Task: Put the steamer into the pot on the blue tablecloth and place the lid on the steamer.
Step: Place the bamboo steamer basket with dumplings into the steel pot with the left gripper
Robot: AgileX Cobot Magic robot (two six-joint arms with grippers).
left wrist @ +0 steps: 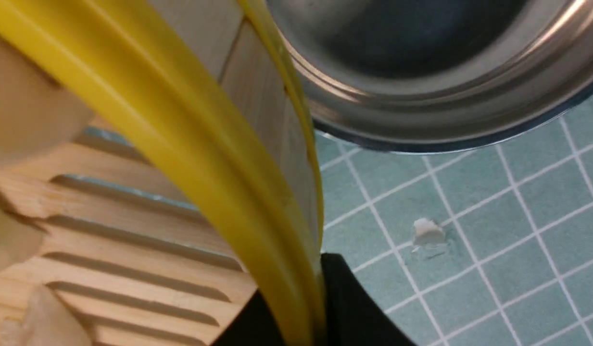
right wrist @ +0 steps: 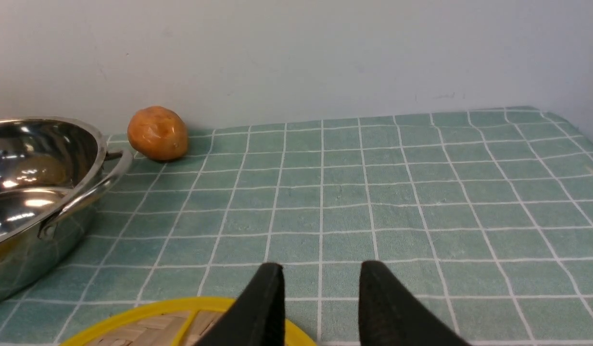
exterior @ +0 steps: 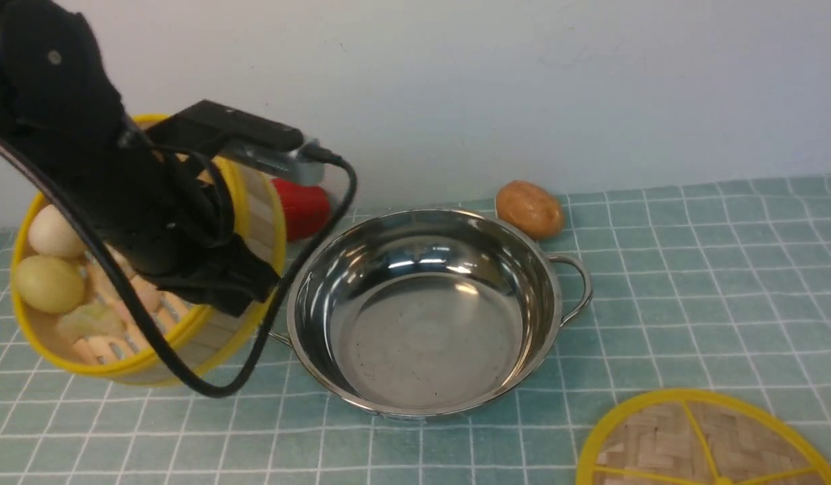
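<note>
1. Steamer: round bamboo basket w/ yellow plastic rim, vertical-strip wall & slatted wood floor (exterior: 261, 222). It hangs in the left jaws, tilted, floor side off to the inner-jaw side. Can't tell if its low edge is clear of the cloth.
2. Left gripper (exterior: 226, 296): jaws pinched on the steamer's rim (left wrist: 195, 144) & wall, one inside, one outside.
3. Handling (est.): light, stiff shell. The plastic rim is prob. slick, and a one-point rim hold lets it swing or tip. Loose white & pale-green buns (exterior: 48, 283) lie inside & could roll, so keep it level & move slowly. Best hold is rim + wall together, as it is now.
4. Pot: wide shallow shiny steel w/ wire loop handles (exterior: 422, 337), empty, just beside the left jaws on the outer-jaw side. Only a bit wider than the steamer, so centre it before lowering.
5. Lid: flat woven bamboo disc w/ yellow rim & spokes (exterior: 705, 444), flat on the cloth, its edge right under the right jaws. Thin & light; grip at the rim.
6. Right gripper (right wrist: 320, 307): jaws spread, nothing between.
7. Teal white-grid tablecloth (exterior: 691, 283) covers the table under both jaws. A brown potato-like lump (exterior: 530, 209) sits well beyond the right jaws.
</note>
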